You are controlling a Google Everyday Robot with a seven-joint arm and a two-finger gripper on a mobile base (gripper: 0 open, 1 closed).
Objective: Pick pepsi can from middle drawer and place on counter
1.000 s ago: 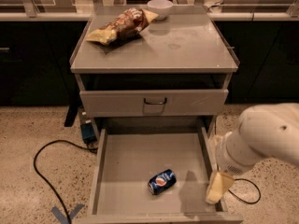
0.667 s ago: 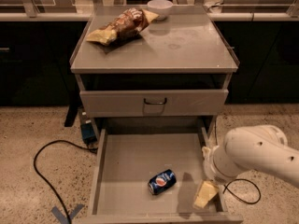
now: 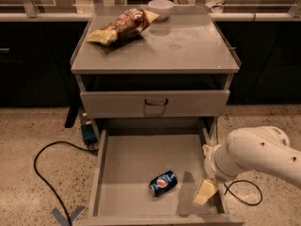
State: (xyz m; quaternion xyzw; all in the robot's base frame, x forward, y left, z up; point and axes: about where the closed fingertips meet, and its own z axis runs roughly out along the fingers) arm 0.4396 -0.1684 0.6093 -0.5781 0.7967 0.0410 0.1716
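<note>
The pepsi can (image 3: 162,183) lies on its side on the floor of the open middle drawer (image 3: 131,164), near the front and a little right of centre. My gripper (image 3: 205,193) hangs over the drawer's front right corner, to the right of the can and apart from it. The white arm (image 3: 254,154) comes in from the right. The counter (image 3: 188,46) is the grey top of the cabinet, above the drawer.
A yellow-brown snack bag (image 3: 121,26) lies on the counter's back left. A white bowl (image 3: 161,7) stands at its back edge. A shut drawer front with a dark handle (image 3: 156,102) sits above the open drawer. A black cable (image 3: 47,173) loops on the floor at the left.
The arm and gripper have moved left and down, from beside the drawer's right wall to over its front right corner. The can has not moved.
</note>
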